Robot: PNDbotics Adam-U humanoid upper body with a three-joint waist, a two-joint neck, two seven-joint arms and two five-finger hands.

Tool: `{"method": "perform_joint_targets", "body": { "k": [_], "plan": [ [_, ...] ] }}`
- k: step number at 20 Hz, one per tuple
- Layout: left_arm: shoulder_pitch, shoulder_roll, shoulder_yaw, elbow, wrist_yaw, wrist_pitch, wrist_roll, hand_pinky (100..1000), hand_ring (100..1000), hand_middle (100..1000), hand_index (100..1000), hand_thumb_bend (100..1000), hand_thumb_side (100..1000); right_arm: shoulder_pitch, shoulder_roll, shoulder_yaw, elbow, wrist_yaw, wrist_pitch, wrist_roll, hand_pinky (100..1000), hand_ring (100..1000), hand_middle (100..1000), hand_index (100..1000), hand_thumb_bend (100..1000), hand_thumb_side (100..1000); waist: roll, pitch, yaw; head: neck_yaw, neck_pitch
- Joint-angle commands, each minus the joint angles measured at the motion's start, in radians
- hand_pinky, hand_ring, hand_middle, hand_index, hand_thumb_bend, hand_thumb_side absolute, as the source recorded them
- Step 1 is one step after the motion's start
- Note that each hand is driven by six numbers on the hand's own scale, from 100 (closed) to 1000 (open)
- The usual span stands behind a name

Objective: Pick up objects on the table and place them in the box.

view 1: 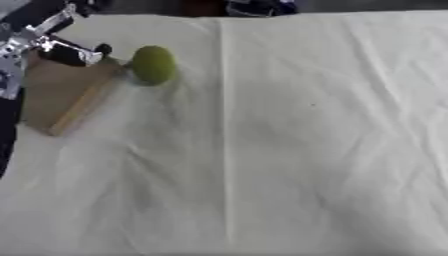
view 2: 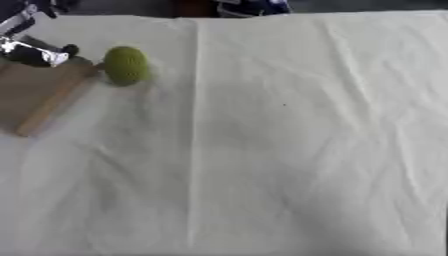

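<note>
You have one green, rounded, slightly oval object point(view 1: 154, 64) with a rough, knobbly-looking surface lying on the white cloth at the far left of the table. It stands about as tall as it is wide. Just to its left sits the box point(view 1: 59, 95), a shallow brown cardboard one, set askew with its near-right wall running diagonally. The green object touches, or nearly touches, the box's far right corner, outside it.
</note>
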Motion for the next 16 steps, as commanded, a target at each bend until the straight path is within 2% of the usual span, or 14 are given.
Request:
{"method": "perform_joint_targets", "body": {
  "k": [1,11,16],
  "plan": [
    [-0.026,-0.007,0.000,-0.004,-0.017,0.001,-0.016,731,818,813,955,330,100,-0.009,-0.008,0.000,-0.015,-0.003,-0.002,0.004,726,723,611,741,100,439,-0.001,-0.025,-0.001,0.010,-0.008],
    [-0.024,-0.054,-0.005,-0.002,-0.009,-0.003,-0.085,774,854,843,966,356,100,-0.008,-0.005,0.002,-0.016,-0.004,0.000,0.006,726,725,612,741,100,443,0.003,-0.024,-0.004,0.016,-0.013],
    [-0.040,-0.070,0.002,0.015,-0.044,0.009,-0.110,852,907,873,972,408,100,-0.011,-0.002,0.005,-0.017,-0.006,0.000,0.009,726,725,612,741,100,444,0.002,-0.022,-0.009,0.027,-0.019]
  ]
}}
